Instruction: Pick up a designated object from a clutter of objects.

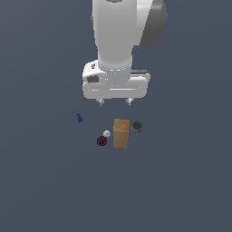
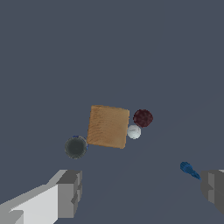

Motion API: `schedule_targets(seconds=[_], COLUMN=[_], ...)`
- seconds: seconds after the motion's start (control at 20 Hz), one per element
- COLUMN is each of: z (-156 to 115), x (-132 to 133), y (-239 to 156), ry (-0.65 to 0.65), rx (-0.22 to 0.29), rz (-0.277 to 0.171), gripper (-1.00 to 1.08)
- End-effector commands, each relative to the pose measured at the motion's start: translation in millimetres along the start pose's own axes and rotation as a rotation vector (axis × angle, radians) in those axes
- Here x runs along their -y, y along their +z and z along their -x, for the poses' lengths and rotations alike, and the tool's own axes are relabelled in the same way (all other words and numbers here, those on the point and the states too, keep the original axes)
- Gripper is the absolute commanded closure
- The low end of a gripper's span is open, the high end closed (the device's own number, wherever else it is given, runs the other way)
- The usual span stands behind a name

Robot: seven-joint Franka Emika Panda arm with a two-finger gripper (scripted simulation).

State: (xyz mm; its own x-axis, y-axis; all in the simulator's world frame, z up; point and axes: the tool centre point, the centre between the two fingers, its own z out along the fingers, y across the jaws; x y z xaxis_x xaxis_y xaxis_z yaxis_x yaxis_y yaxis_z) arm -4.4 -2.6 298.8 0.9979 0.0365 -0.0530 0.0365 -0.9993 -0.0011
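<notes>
The designated object is a tiny bright-blue knobbly item lying apart from the other pieces, toward the exterior view's left; the wrist view shows the designated object close to one finger. My gripper hangs open above the surface, behind the clutter, with nothing between its fingers. The clutter holds a tan box, a dark red ball, a small white ball and a dark grey round item. The same tan box fills the middle of the wrist view.
The flat grey-blue floor spreads around the items. The white arm rises behind the clutter.
</notes>
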Motion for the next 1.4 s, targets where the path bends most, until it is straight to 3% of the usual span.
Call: schedule_targets(seconds=[0.0,0.3,0.6,0.95,1.35], z=[0,1,4,20,63], x=[3,-7,-34,-86,-156], y=[0,8,32,80,147], ry=[-0.008,-0.002,0.005,0.021,0.049], rx=[0.003,0.000,-0.006,-0.020,-0.039], rz=[0.000,-0.003,-0.011,-0.021,-0.022], gripper=[-0.92,-0.92,-0.92,-0.92,-0.92])
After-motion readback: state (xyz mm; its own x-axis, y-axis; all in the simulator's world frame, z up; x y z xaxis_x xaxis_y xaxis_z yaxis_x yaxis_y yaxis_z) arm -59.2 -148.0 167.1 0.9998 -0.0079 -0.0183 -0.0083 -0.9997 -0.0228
